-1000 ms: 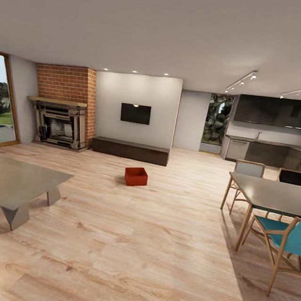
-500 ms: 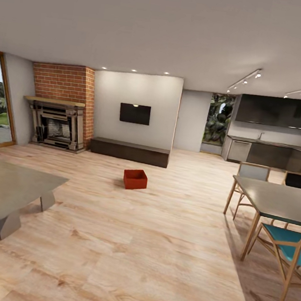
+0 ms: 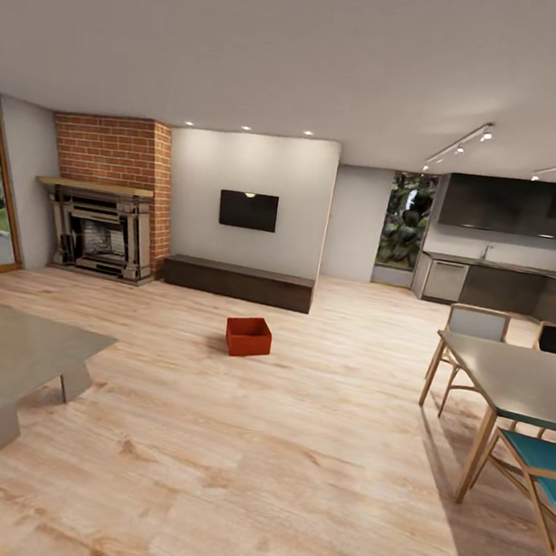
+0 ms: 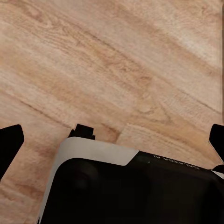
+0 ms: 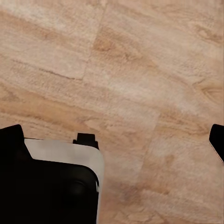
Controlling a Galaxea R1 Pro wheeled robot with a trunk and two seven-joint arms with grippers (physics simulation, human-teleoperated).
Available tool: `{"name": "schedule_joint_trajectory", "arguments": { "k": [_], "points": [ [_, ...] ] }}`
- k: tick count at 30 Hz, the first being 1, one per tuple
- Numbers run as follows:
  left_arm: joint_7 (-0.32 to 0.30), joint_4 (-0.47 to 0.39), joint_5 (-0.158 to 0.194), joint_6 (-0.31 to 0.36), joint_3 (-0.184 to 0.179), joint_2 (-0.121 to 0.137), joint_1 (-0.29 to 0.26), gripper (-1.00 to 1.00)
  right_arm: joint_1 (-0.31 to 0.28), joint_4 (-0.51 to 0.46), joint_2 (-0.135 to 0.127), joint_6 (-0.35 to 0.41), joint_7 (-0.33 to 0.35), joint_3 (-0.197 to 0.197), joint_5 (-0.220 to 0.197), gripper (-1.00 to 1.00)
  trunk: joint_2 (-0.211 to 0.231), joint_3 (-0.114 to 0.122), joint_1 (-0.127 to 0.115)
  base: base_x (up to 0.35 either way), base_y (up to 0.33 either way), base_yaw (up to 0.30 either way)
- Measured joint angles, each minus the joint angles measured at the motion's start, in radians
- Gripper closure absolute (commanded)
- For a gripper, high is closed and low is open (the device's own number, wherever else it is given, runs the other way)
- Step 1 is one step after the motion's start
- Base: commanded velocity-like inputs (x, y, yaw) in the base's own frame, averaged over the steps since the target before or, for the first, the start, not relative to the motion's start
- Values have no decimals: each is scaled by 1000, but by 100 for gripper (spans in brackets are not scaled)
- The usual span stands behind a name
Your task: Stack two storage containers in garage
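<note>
Both jaws are spread wide and empty, each wrist view looking down on plank flooring [image 4: 116,60]. I see one storage container [image 3: 248,336] on the living room floor, well ahead and near centre, favouring neither arm.

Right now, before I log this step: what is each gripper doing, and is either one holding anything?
Left gripper: open, fingers spread wide, holding nothing, over wood floor.
Right gripper: open, fingers spread wide, holding nothing.
</note>
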Motion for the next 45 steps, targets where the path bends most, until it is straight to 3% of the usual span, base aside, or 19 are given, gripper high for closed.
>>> {"name": "schedule_joint_trajectory", "arguments": {
  "k": [13,35,45],
  "points": [
    [0,0,-1,0,0,0,0,-100,0,0,0,0,1,0,0,-100,0,0,0,322,-18,0],
    [0,0,3,1,0,1,0,-100,0,0,4,3,-5,-1,-1,-100,0,0,0,279,-148,0],
    [0,0,3,1,0,0,0,-100,0,1,1,2,-7,-2,-1,-100,0,0,0,322,-21,185]
  ]
}}
